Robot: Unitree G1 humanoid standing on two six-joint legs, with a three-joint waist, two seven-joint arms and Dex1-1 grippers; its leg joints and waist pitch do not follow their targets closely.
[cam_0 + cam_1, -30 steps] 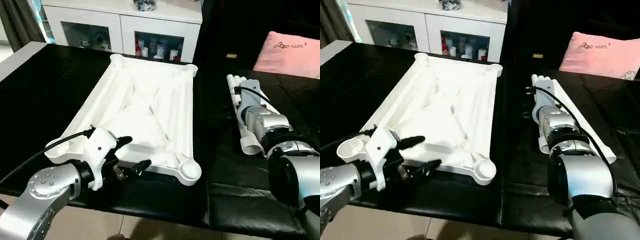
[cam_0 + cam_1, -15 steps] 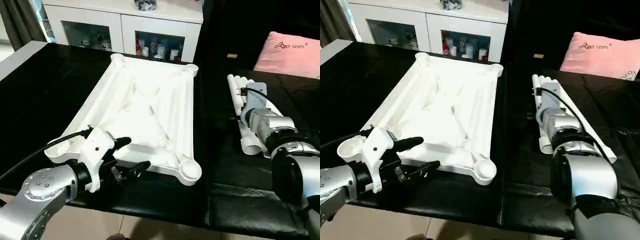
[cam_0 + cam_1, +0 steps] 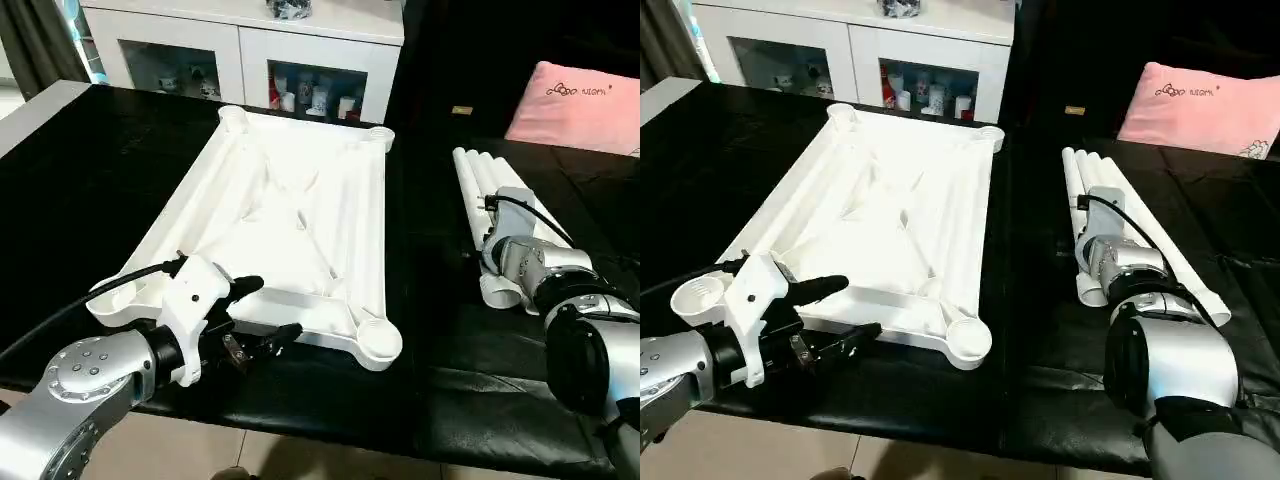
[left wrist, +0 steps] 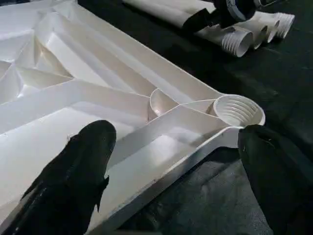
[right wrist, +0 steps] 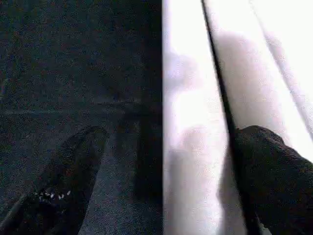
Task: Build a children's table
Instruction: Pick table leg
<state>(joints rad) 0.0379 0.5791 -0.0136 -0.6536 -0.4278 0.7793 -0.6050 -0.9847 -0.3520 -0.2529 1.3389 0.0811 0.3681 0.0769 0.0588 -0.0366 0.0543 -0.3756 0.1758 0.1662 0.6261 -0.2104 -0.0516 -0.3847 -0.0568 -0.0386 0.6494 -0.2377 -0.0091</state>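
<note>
The white plastic tabletop (image 3: 290,225) lies ribbed underside up on the black desk (image 3: 80,180), its near edge close to the desk's front edge, with a bare black strip between it and the white tapered legs (image 3: 1120,225) lying side by side at the right. The left gripper (image 3: 835,312) hovers at the tabletop's near edge, fingers (image 4: 78,166) spread wide and holding nothing, near the threaded round corner socket (image 4: 238,110). The right gripper (image 5: 164,161) sits low over the legs, fingers (image 5: 274,166) wide apart and gripping nothing, one over black surface and one over a leg; the forearm hides the legs' middle.
</note>
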